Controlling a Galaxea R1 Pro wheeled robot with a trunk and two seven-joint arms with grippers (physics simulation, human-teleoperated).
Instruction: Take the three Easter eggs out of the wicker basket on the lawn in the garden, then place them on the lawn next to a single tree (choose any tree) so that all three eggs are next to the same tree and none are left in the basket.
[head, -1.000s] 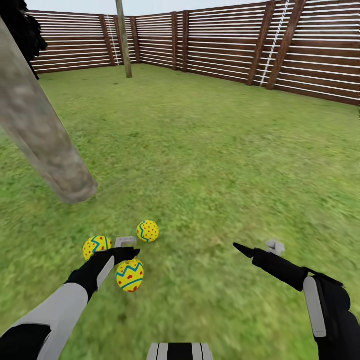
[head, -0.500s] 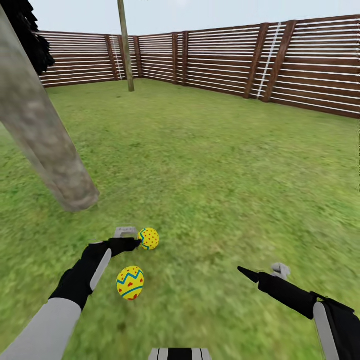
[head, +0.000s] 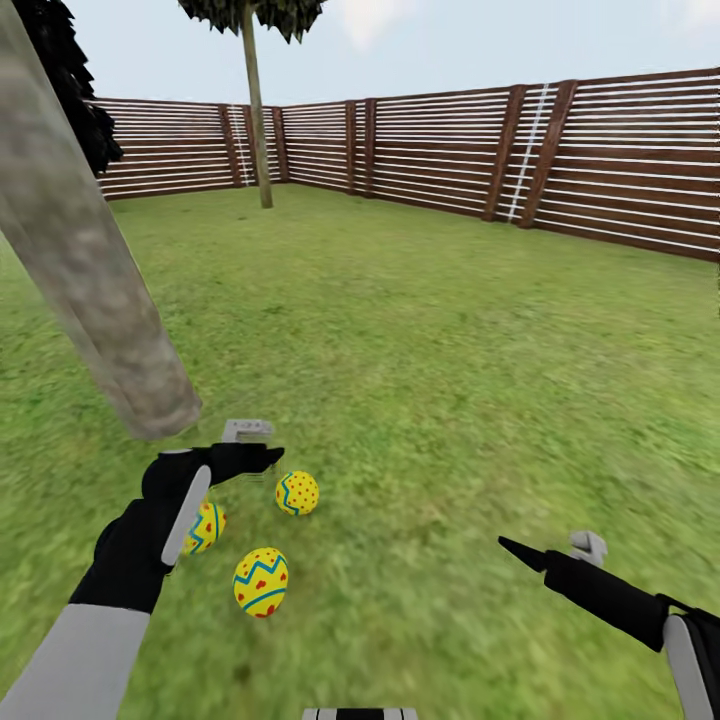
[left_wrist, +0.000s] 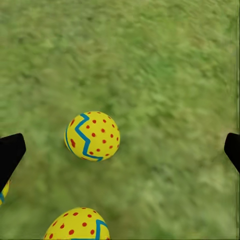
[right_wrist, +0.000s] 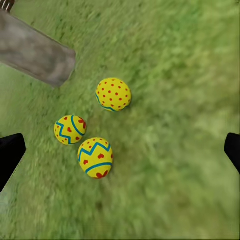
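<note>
Nothing here carries a brand, a label or any readable writing; the only markings are painted patterns on the three Easter eggs. All three lie on the lawn (head: 430, 330) close to the foot of the thick grey-brown tree (head: 90, 270), none touching another. The dotted egg with a blue zigzag (head: 297, 493) lies out from the trunk's base on the open side. A second dotted egg (head: 205, 527) is partly hidden behind the left arm. The egg with the blue zigzag band and red marks (head: 261, 581) lies farther from the trunk than the other two.

The left gripper (head: 262, 452) hangs between the trunk base and the eggs, its jaws spread wide and holding nothing. The right gripper (head: 515, 548) is well apart from the eggs over bare grass, jaws likewise wide and empty.

Beyond the trunk the grass runs open to the slatted wooden fence (head: 560, 160), where a thin second tree (head: 256, 110) stands near the corner.
</note>
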